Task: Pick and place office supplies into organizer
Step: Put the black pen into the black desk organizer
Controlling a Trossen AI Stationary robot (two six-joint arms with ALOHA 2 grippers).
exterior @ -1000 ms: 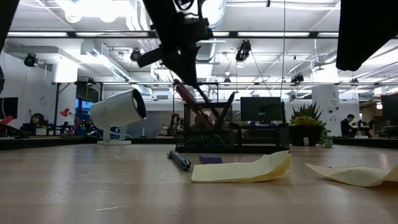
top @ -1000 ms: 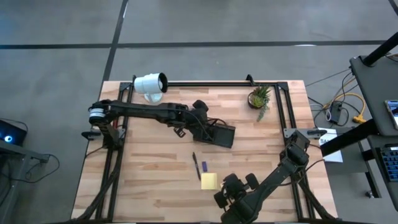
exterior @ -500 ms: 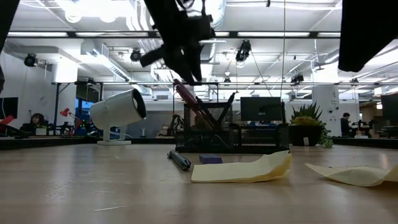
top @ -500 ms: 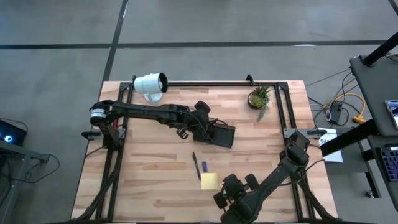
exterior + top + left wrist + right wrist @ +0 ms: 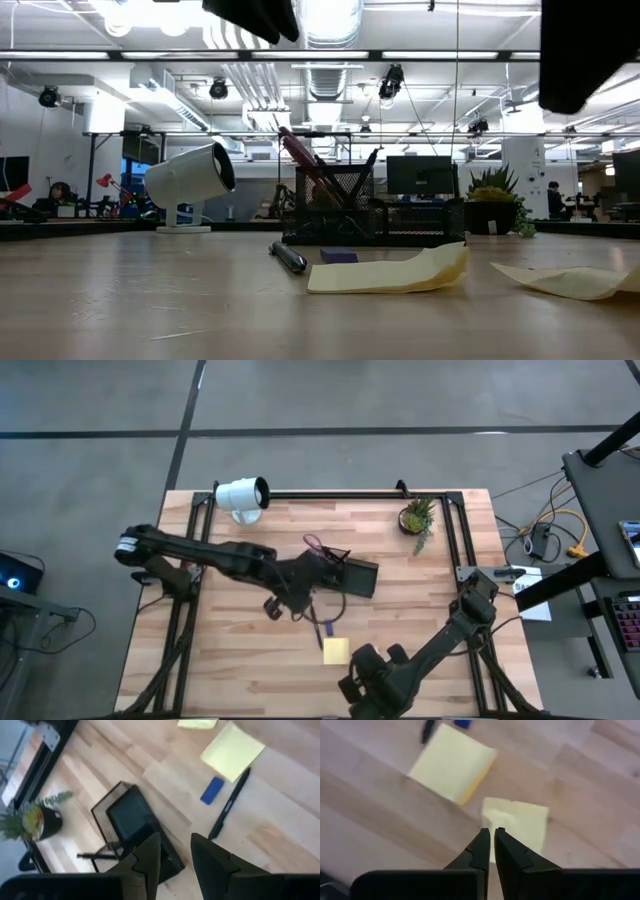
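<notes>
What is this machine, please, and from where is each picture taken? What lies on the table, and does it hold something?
It is a robot with two dark arms, each ending in a two-finger gripper. One camera looks down from above, one sits at table height, one rides on each wrist. On the wooden table stand a black organizer with scissors inside, a plant and a white lamp-like object. A pen and sticky-note pads lie loose. The left gripper is open and empty; the right gripper is shut, holding nothing.
</notes>
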